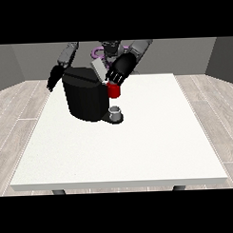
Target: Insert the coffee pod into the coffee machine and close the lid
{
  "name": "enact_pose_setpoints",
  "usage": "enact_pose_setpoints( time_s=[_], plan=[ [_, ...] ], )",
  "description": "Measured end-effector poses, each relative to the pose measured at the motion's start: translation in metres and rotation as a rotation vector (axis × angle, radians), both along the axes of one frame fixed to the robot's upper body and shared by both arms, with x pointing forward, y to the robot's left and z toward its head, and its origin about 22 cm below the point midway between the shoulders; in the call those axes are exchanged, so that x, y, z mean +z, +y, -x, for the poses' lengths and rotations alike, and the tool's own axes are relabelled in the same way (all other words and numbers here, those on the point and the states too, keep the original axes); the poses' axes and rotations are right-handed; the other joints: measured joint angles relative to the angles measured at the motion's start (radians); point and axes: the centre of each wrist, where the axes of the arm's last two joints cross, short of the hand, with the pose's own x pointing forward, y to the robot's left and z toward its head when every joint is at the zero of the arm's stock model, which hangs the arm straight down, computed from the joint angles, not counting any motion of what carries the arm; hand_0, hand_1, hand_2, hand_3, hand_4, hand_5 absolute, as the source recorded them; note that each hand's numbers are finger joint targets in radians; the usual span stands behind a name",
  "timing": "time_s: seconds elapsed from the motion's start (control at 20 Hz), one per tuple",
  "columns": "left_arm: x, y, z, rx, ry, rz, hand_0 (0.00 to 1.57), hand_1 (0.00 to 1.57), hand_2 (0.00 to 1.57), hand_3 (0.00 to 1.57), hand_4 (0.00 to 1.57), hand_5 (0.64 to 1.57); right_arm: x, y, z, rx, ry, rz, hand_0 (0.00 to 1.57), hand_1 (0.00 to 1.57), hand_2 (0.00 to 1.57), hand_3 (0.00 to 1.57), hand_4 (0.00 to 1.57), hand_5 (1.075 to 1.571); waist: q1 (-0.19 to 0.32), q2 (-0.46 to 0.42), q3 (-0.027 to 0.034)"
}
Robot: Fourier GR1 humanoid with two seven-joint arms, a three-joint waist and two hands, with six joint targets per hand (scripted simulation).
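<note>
While no grey pod shows plainly on the worktop (138, 151), a small grey thing (116, 111) sits on the machine's low base, just under a red thing at the machine (113, 91); whether that grey thing is the pod or a cup I cannot tell. Above the red thing, the coffee machine (84, 98) has its pale lid (98, 69) tilted up, so closing looks not yet done, and insertion cannot be confirmed. Right beside that lid, the hand at the view's right (118, 73) hovers over the red thing with its fingers curved downward, tips close to or touching the top of it; whether they hold anything I cannot tell. Farther out, the hand at the view's left (54, 78) hangs beside the machine's far edge, fingers pointing down and seemingly holding nothing. My judgement: the task sits near the insertion step, with the lid left to shut.
</note>
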Motion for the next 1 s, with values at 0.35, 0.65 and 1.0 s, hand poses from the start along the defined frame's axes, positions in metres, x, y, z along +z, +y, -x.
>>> enact_pose_setpoints(
  time_s=[0.35, 0.65, 1.0],
  plan=[
    [0.006, 0.005, 0.001, 0.024, -0.067, -0.073, 1.21, 1.21, 1.22, 1.09, 0.0, 1.571, 0.015, 0.008, -0.006, 0.011, -0.034, 0.005, 0.0, 0.0, 0.0, 0.0, 0.0, 1.571, -0.009, 0.026, 0.0],
    [0.007, 0.009, 0.002, 0.02, -0.097, -0.121, 1.1, 1.1, 1.13, 0.99, 0.0, 1.571, 0.016, 0.012, -0.005, 0.003, -0.031, 0.013, 0.0, 0.0, 0.0, 0.0, 0.0, 1.571, -0.011, 0.035, 0.0012],
    [0.002, 0.013, 0.001, 0.031, -0.123, -0.095, 1.21, 1.21, 1.18, 0.96, 0.0, 1.571, 0.013, 0.011, -0.002, 0.013, -0.03, 0.012, 0.0, 0.0, 0.0, 0.0, 0.0, 1.571, -0.026, 0.041, 0.0013]
  ],
)
